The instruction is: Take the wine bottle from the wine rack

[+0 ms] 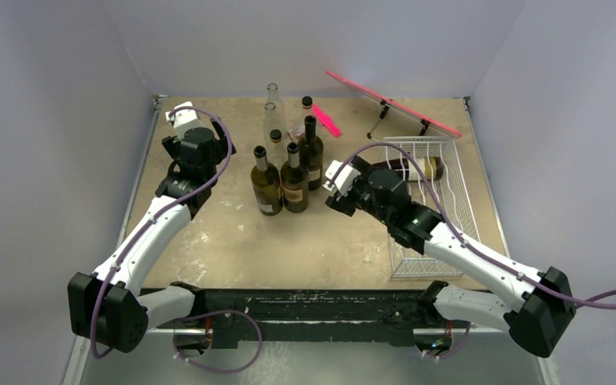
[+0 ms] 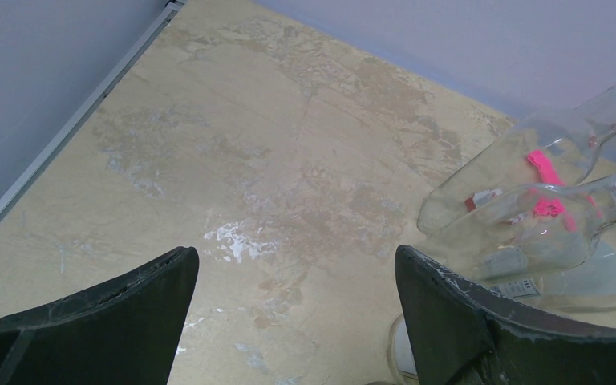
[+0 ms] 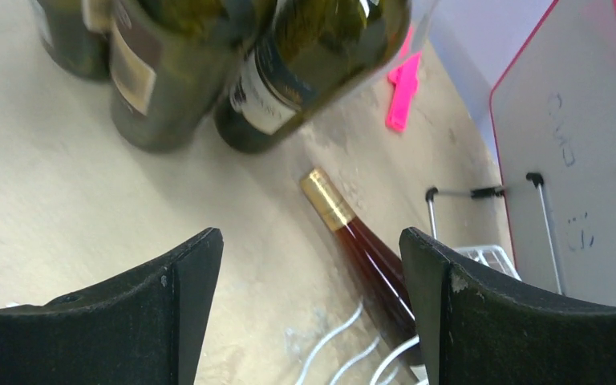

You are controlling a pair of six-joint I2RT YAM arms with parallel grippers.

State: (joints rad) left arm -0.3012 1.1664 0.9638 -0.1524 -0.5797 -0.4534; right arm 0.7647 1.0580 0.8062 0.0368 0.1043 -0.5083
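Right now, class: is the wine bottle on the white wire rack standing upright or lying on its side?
Lying on its side. The wine bottle rests across the wine rack, its gold-capped neck poking past the rack's edge over the table.

Glossy dark glass wine bottle [image 3: 369, 255], white wire wine rack [image 1: 449, 210], matt mottled table [image 2: 289, 160], clear glass bottles [image 2: 529, 200].

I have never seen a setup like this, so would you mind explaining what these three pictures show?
Two robot arms are bolted to the near edge of a table. The overhead picture comes from a fixed camera behind them; the other two come from cameras on each wrist, so the dark shapes at the bottom are the fingers. The left gripper is open over bare table beside clear bottles. The right gripper is open too, holding nothing, near the wine bottle lying in the white wine rack. Dark bottles stand mid-table, and a pink board stands at the back.
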